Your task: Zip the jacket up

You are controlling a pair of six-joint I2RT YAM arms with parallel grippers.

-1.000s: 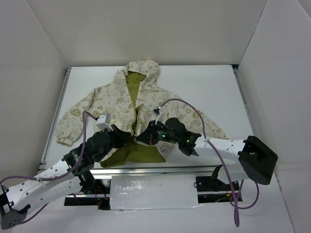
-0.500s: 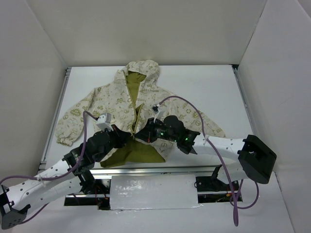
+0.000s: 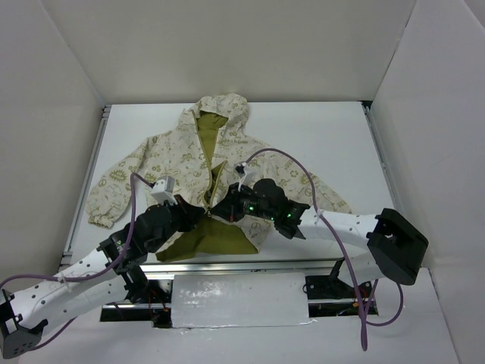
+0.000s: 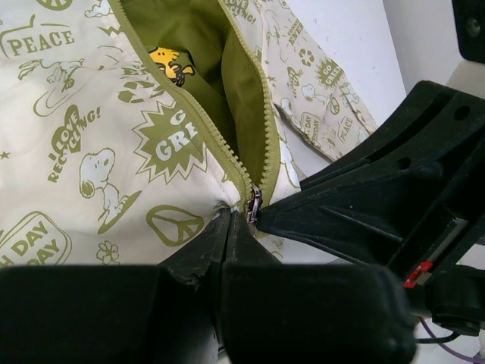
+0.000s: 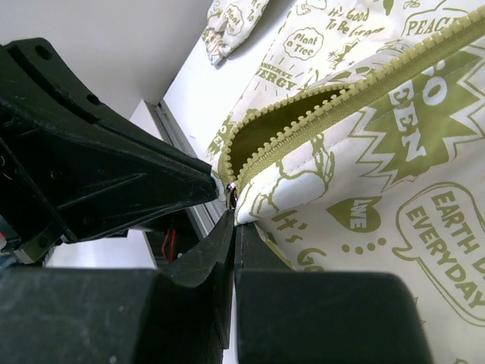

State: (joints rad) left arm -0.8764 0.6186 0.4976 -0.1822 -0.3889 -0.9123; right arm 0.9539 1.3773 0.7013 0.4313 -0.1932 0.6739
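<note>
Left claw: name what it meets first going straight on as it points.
The left claw probably meets the jacket hem right at its tips, beside the zipper slider; depth is unclear.

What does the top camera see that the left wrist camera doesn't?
Only the top camera shows the whole jacket, with its hood and both sleeves spread out. Of the two, only the left wrist camera shows the tiny zipper slider, a yellow bird picture inside and a cartoon dog print. Both show the mostly open zipper, with the left fingers and right fingers pinching the jacket's bottom edge.
</note>
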